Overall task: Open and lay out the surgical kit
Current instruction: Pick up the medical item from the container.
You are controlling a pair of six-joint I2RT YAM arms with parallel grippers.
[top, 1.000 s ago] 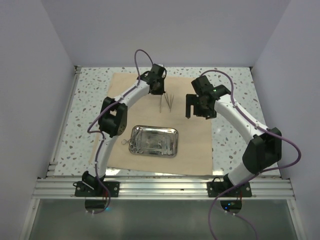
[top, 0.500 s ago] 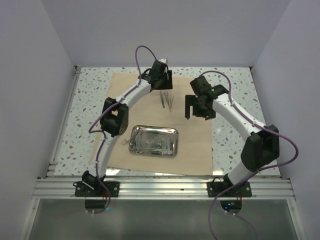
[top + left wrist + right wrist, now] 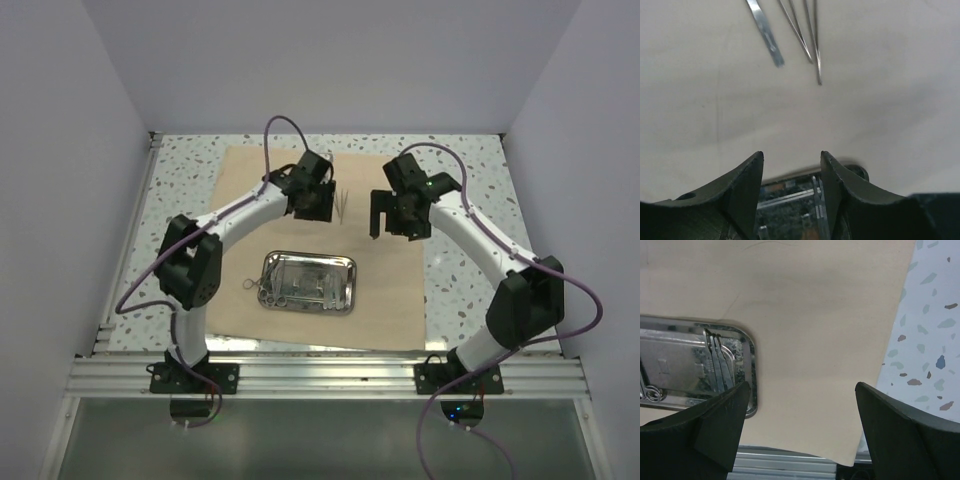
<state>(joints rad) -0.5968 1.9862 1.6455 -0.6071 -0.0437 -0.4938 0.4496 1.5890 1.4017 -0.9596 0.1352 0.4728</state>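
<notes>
Left gripper: jaws apart, nothing held, over cloth wrap, near loose instruments lying on far-centre cloth. Right gripper: spread wide, empty, above cloth right of steel tray. Tray sits mid-cloth, tray instruments inside.

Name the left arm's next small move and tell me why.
Probably swing the left gripper toward the steel tray to pick up another instrument. Its jaws stand open and empty above the cloth wrap. The tweezer-like instruments just past its fingertips already lie on the cloth, while scissors-like instruments lie in the tray, not yet laid out.
</notes>
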